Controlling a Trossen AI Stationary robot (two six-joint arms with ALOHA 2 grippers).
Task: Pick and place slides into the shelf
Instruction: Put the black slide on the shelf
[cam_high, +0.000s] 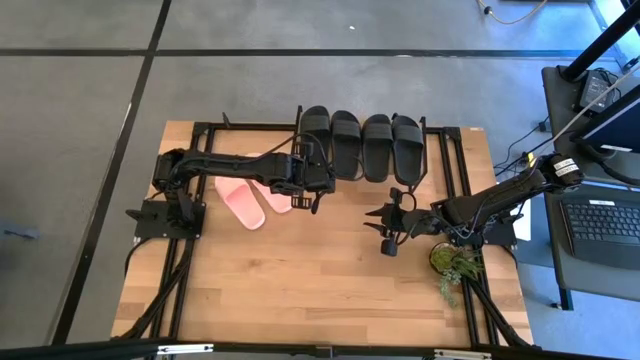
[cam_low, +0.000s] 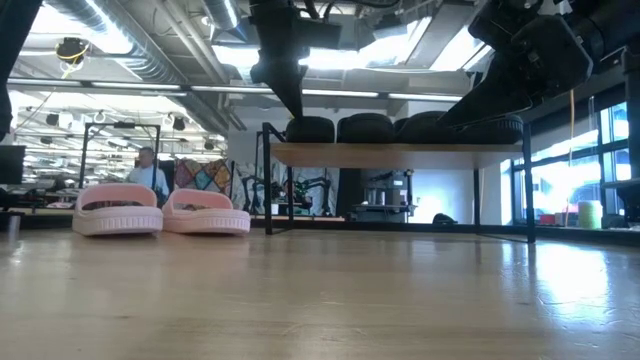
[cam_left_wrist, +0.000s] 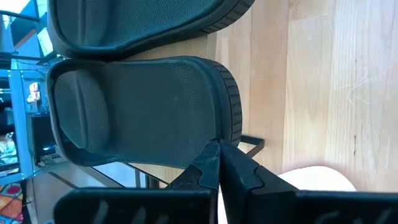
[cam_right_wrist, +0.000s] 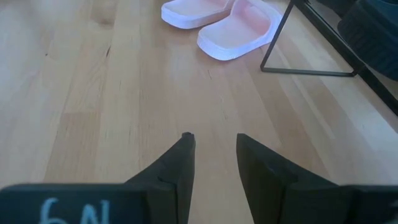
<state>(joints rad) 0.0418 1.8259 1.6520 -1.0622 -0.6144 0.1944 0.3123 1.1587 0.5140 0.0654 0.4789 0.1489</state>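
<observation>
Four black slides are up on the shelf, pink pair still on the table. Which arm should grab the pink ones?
Left. The left gripper hangs right beside the pink slides, fingers shut and empty. The right gripper waits open at mid-table, farther away.

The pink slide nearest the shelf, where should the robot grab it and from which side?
Grip the wide strap of that pink slide, coming down from above. It lies flat, sole down, beside the shelf, and the arched strap gives the fingers an edge to close on.
</observation>
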